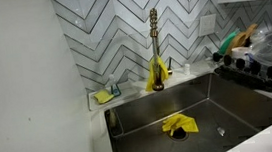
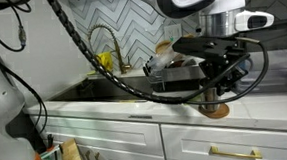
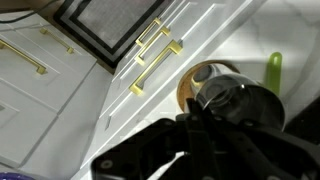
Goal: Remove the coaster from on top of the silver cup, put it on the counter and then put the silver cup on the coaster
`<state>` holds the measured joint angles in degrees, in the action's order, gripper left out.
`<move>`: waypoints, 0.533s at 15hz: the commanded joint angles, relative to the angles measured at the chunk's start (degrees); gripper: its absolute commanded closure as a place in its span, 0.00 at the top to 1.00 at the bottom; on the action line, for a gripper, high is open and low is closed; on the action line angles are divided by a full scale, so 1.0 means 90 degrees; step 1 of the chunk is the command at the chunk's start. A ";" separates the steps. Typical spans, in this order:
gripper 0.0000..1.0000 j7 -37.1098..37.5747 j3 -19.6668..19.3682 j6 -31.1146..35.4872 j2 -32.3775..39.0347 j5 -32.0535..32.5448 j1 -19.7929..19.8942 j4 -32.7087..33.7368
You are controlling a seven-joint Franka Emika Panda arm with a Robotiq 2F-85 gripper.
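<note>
In the wrist view the silver cup [image 3: 236, 100] stands on or just over the round tan coaster [image 3: 190, 84], which lies on the white counter [image 3: 120, 110] near its front edge. My gripper [image 3: 214, 138] has its dark fingers on the cup's rim and looks shut on it. In an exterior view the gripper [image 2: 220, 93] hangs low over the coaster [image 2: 218, 111] at the counter edge, and the cup shows below the fingers. The other exterior view shows neither the cup, the coaster nor the gripper.
A steel sink [image 1: 229, 102] holds a yellow rubber glove [image 1: 178, 125] below a gold faucet [image 1: 155, 44]. A dish rack [image 1: 260, 62] stands beside it. A green object [image 3: 275, 70] lies next to the cup. Cabinet drawers with gold handles [image 3: 155, 50] lie below the counter.
</note>
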<state>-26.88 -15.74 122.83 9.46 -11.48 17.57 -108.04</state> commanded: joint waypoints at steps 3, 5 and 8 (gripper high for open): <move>0.01 0.0131 0.0198 0.0092 0.0315 -0.0150 0.0102 0.0233; 0.01 0.0152 0.0212 0.0067 0.0378 -0.0104 0.0122 0.0286; 0.01 0.0145 0.0230 0.0062 0.0423 -0.0150 0.0151 0.0319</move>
<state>-26.09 -14.56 123.25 12.46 -12.30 17.77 -106.15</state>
